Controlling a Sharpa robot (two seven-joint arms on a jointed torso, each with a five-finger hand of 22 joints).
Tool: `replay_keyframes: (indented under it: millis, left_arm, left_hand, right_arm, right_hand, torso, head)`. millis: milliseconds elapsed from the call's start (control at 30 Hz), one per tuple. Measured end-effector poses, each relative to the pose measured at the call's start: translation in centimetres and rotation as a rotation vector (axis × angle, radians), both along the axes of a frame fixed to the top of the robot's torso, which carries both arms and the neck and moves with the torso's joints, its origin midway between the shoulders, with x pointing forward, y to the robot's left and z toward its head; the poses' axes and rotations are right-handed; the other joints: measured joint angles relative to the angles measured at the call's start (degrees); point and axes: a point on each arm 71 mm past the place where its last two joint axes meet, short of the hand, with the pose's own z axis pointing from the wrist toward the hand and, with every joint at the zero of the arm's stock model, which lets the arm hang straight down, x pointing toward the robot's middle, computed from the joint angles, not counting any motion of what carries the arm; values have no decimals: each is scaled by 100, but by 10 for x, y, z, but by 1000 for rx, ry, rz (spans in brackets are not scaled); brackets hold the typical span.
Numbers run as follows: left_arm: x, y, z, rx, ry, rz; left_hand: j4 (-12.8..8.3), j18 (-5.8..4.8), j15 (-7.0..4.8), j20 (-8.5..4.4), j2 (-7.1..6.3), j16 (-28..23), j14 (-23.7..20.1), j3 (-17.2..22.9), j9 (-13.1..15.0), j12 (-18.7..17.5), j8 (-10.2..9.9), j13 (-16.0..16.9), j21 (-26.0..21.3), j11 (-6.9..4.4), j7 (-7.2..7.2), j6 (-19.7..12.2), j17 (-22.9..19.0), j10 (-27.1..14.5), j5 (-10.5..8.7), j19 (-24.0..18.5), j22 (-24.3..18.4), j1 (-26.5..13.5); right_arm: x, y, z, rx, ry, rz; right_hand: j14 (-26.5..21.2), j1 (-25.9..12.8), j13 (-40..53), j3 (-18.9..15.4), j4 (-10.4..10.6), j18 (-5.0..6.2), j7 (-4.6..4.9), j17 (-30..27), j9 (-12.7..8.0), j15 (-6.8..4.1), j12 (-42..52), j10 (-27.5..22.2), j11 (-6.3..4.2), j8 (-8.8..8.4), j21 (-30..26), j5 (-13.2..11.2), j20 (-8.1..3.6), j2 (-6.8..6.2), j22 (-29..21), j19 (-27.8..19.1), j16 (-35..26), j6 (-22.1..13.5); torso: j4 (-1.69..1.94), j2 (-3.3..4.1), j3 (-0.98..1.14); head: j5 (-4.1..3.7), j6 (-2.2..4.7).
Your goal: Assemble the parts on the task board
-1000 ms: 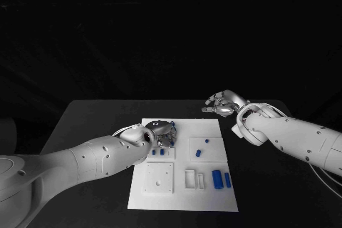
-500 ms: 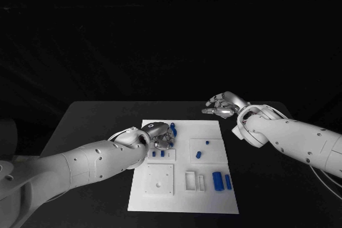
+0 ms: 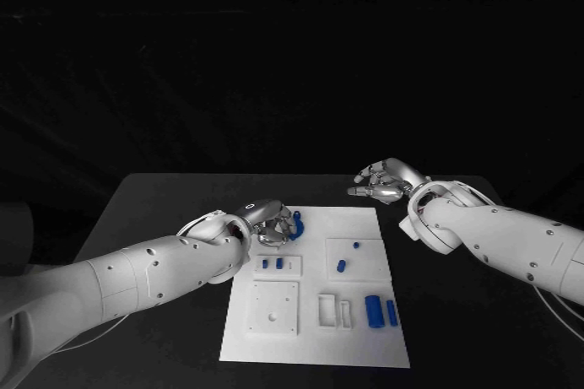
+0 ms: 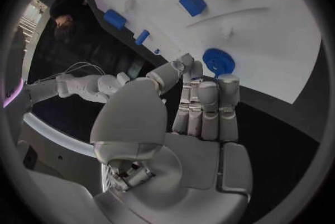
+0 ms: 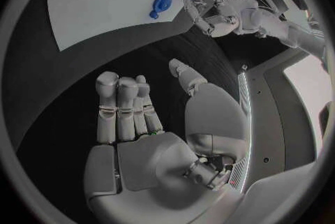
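1. Board [image 3: 319, 321]: a white plate lying flat in the middle of the black table [image 3: 159, 212], its long side running away from the robot.
2. Left hand [image 3: 270, 224]: poised over the board's far left corner. In the left wrist view its fingers [image 4: 209, 106] lie straight and side by side, the thumb tip meeting the index fingertip, and a small blue part is held between the two.
3. Round part [image 4: 218, 61]: a blue disc on the board, just beyond the left fingertips in the left wrist view; whether they touch it cannot be told. The head view shows it as a blue arc [image 3: 296, 226] at the edge of the left hand.
4. Small parts: two blue pieces [image 3: 272, 262] side by side below the left hand, and two more [image 3: 347, 256] in the board's middle right field.
5. Long parts [image 3: 381, 311]: two blue bars lying parallel near the board's near right edge, beside a white frame [image 3: 331, 310].
6. Right hand [image 3: 383, 182]: raised over the bare table off the board's far right corner, well apart from all parts. Its fingers [image 5: 122, 106] are half curled and close together, thumb spread, empty.
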Motion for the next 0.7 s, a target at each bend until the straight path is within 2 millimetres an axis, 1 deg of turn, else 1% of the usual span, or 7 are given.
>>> replay_keyframes:
  millis: [233, 300, 367, 567, 700]
  left_arm:
    - [-3, 24, 2, 13, 35, 32]
    - [-3, 30, 1, 19, 46, 40]
    - [-3, 34, 0, 25, 53, 47]
    - [-2, 38, -2, 35, 71, 55]
    - [0, 36, -3, 41, 77, 57]
  left_hand:
    - [-4, 0, 0, 10, -1, 0, 0, 4, 1, 0, -1, 9, 0, 0, -1, -2, -1, 0, 0, 8, -1, 0]
    - [-24, 0, 0, 10, -1, 0, 0, 24, 1, 0, -2, 10, 15, -21, -17, 13, -13, 21, 61, 8, -1, 0]
    - [-25, 0, 0, 10, -2, 0, 0, 23, 1, 0, -7, 16, 22, -21, -21, 21, -15, 21, 77, 8, -1, 0]
    - [-32, 0, 0, 11, -2, 0, 0, 16, 0, 0, -22, 16, 22, -21, -9, 34, -15, 21, 77, 8, -1, 0]
    - [-32, 0, -19, 12, -3, 0, 19, 16, -1, -1, -25, 16, 22, -22, -7, 35, -14, 20, 77, 9, -2, 0]
  right_arm:
    - [0, -2, 0, -1, 0, -2]
    - [0, -2, 0, -1, 0, -3]
    - [0, -3, 0, -1, 0, -4]
    - [0, -3, 0, -2, 0, -5]
    - [0, -2, 0, -1, 0, -3]
  right_hand:
    - [-1, 0, 0, 0, 0, 0, 3, 0, 0, 1, 0, 0, 0, 0, -16, 15, 0, 0, -1, 0, 0, -19]
    - [-1, 0, 0, 0, 0, 0, 13, 0, 0, 1, 0, 0, 0, 0, -16, 15, 0, 0, 0, 0, 0, -9]
    - [-1, 0, 0, 0, 0, 0, 20, 0, 0, 1, 0, 0, 0, 0, -16, 15, 0, 0, -1, 0, 0, -1]
    - [-1, 0, 0, 0, 0, 0, 22, 0, 1, 1, 0, 0, 0, 0, -16, 15, 0, 0, -1, 0, 0, 2]
    - [-1, 0, 0, 0, 0, 0, 22, 0, 1, 1, 0, 0, 0, 0, -16, 15, 0, 0, -1, 0, 0, 2]
  torso:
    - [2, -3, 0]
    - [1, -2, 0]
    - [1, -3, 0]
    - [2, 0, -11]
    - [-2, 4, -11]
  head:
    - [10, 1]
    - [14, -1]
    - [18, -4]
    - [22, -9]
    - [34, -10]
